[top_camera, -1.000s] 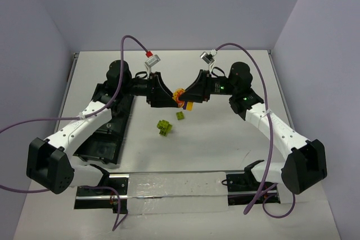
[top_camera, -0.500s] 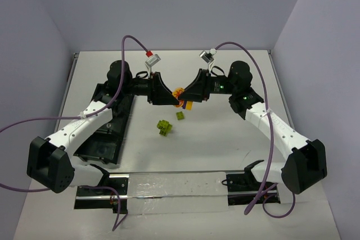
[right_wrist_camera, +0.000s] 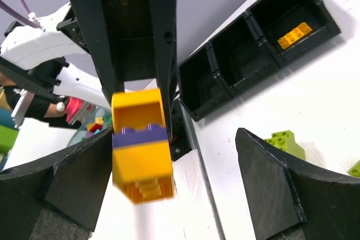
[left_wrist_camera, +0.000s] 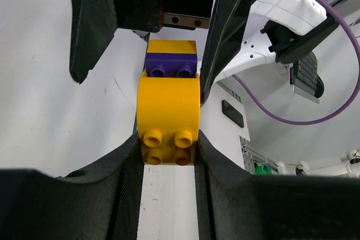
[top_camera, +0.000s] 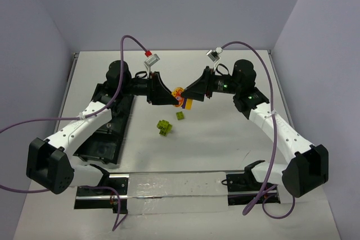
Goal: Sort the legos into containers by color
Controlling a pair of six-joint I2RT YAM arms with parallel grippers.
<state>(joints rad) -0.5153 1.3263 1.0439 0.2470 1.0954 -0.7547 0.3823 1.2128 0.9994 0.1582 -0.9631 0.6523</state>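
Mid-air above the table [top_camera: 225, 139], my left gripper [left_wrist_camera: 167, 161] is clenched on the near end of a short stack [left_wrist_camera: 169, 116], yellow bricks with a purple brick [left_wrist_camera: 170, 63] sandwiched between them. The stack juts straight out past its fingertips towards the right gripper [right_wrist_camera: 177, 144]. That gripper faces it nose to nose, its jaws spread wide to either side of the stack's far end and gripping nothing. From the right wrist the stack sits closer to one finger than the other. I read this as the pull-apart step, since the mixed colours cannot be binned until the bricks are separated. The next move calls for me to centre the right jaws and close them on the outermost brick. Then I would draw the arms apart along the stack's axis while the left grip holds firm. Below and slightly nearer the bases than the two tools, green legos [top_camera: 163, 127] wait on the table. The black tray [top_camera: 107, 139] lies under and behind the left arm, with an orange brick [right_wrist_camera: 295, 34] in one of its compartments. The table is plain matte white, boxed in by bare pale lavender walls [top_camera: 169, 9], and purple cables [top_camera: 253, 54] loop over both arms.
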